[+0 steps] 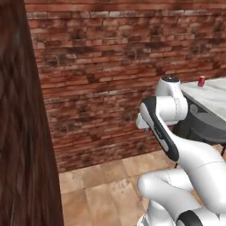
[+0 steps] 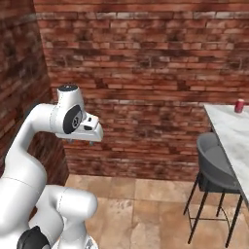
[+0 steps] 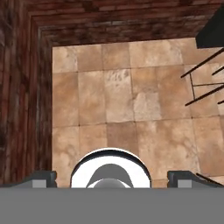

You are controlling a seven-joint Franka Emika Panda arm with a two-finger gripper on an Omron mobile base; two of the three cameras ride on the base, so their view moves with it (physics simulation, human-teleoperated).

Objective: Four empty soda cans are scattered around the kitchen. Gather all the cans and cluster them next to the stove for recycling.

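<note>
This looks like the dining corner of a home kitchen with a rustic finish. A red brick wall (image 2: 146, 58) runs across the back and meets a second brick wall in a corner, and the floor (image 3: 122, 100) is laid with large tan stone tiles. A pale marble-topped desk (image 2: 233, 133) stands at bar height, with a grey padded stool (image 2: 214, 168) on thin dark legs drawn up beside it. One red soda can (image 2: 239, 105) stands upright on the desk.
</note>
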